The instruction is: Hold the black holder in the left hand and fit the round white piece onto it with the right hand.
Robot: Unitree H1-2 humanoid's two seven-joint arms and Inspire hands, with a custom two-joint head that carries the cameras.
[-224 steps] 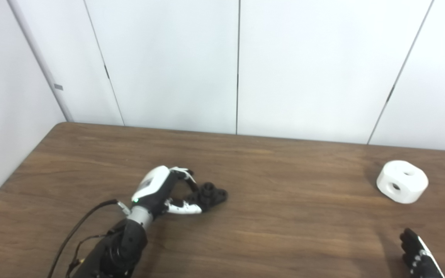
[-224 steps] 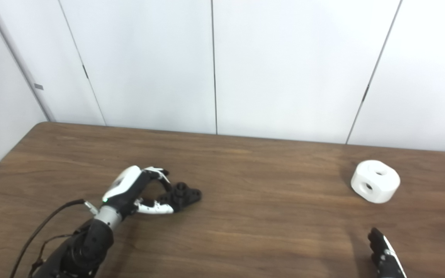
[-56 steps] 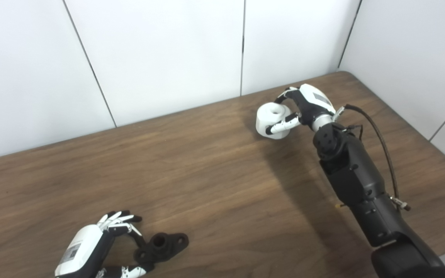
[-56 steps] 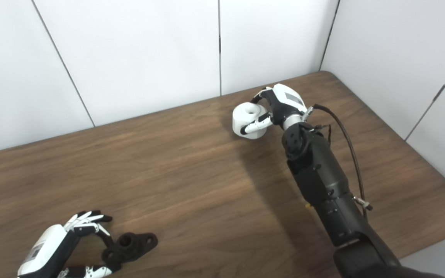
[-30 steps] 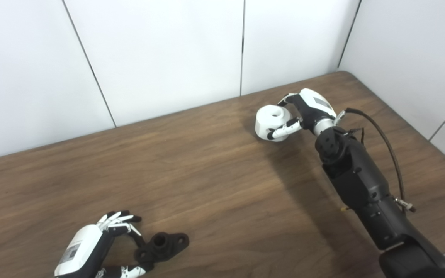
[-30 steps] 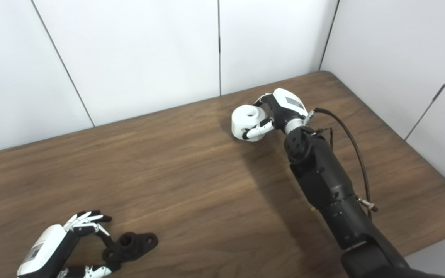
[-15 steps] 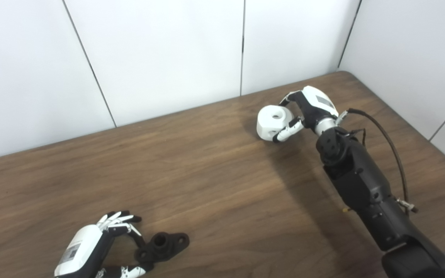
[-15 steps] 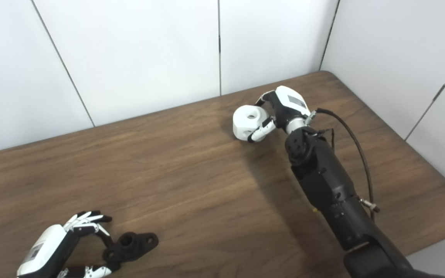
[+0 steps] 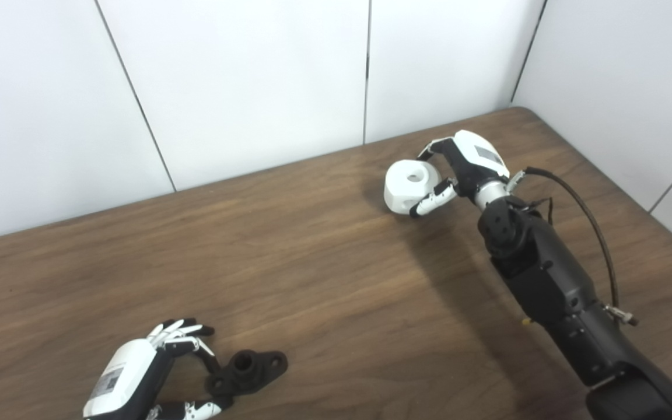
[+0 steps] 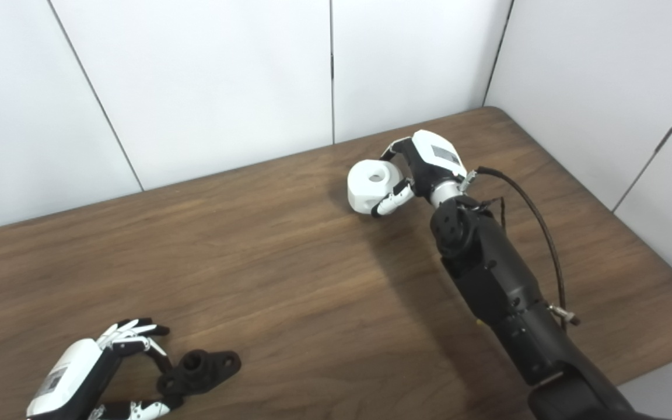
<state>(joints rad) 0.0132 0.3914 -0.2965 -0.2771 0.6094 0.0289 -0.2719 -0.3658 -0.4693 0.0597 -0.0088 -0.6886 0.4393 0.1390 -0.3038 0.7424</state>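
Wooden table point(image 9: 312, 280): left robot hand point(image 9: 137, 382) gripping black holder point(image 9: 248, 368), right robot hand point(image 9: 458, 169) clasping round white piece point(image 9: 407, 185).

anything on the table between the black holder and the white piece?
Nothing: bare table between black holder and round white piece, in both eye views.

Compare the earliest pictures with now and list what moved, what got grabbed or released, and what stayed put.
The right hand, which lay low at the near edge, reached out and closed on the round white plastic piece, then tilted and raised it a little. The camera also swung right. The left hand keeps its hold on the black holder on the brown wooden table.
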